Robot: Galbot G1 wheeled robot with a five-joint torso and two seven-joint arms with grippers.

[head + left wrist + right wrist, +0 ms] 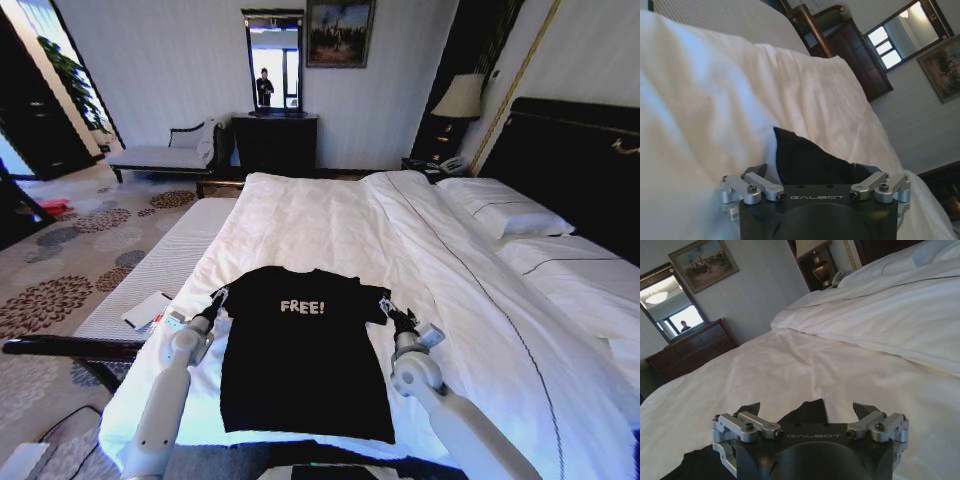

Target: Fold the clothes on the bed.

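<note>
Hands [218, 297] [385, 305] at T-shirt [300, 360] sleeves

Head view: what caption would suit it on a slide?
Both claws, left and right, open at the sleeves of a black T-shirt on the bed.

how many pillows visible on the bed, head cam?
2. One pillow lies nearest the headboard corner by the lamp; the second pillow lies beside it, closer to the robot, along the bed's right side. More may be hidden past the frame edge.
</note>
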